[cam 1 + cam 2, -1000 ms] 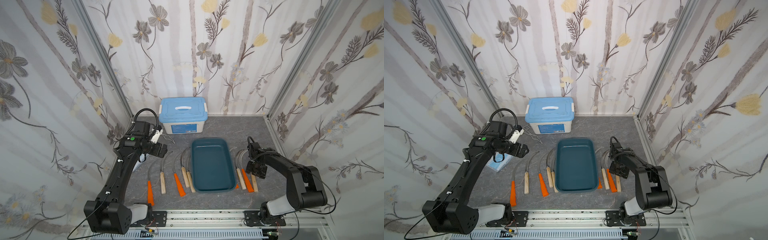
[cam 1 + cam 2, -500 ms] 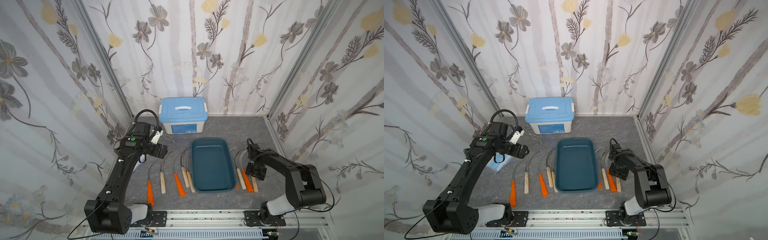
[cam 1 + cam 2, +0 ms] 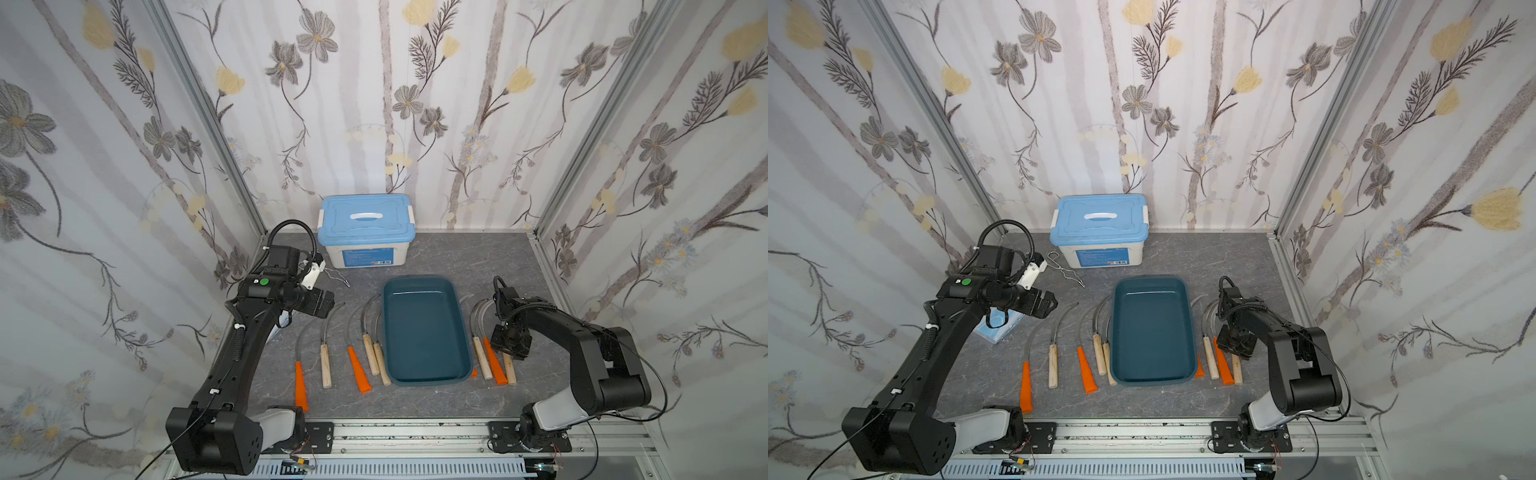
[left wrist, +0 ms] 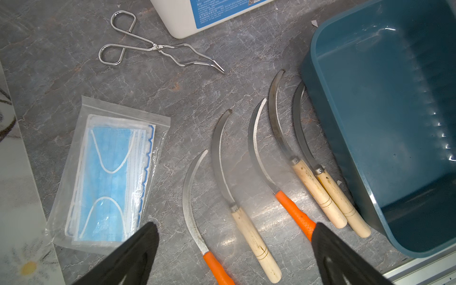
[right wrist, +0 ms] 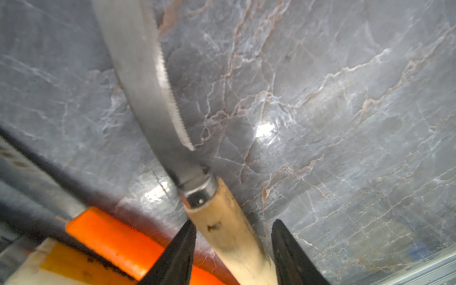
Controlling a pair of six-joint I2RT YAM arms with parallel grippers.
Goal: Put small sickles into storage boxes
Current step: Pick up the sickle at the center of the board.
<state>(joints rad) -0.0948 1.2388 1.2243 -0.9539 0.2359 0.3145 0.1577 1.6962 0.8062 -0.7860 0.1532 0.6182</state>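
The storage box (image 3: 424,332) (image 3: 1152,332) is a dark teal open tray in mid-table, with nothing inside. Several small sickles lie left of it (image 4: 251,237), wooden and orange handled. More lie to its right (image 3: 494,365). My right gripper (image 3: 510,343) (image 5: 234,221) is low over the rightmost one, a wooden-handled sickle (image 5: 145,81). Its fingers straddle the handle, open, with a gap on one side. My left gripper (image 3: 322,303) (image 4: 235,224) hangs wide open above the left group, holding nothing.
A white box with a light blue lid (image 3: 365,232) stands at the back. Wire tongs (image 4: 158,48) and a bag of face masks (image 4: 111,172) lie at the left. Papered walls close three sides; a metal rail (image 3: 415,432) runs along the front.
My right gripper's jaws have narrowed around the wooden handle. The left arm has hardly moved and its gripper stays wide open.
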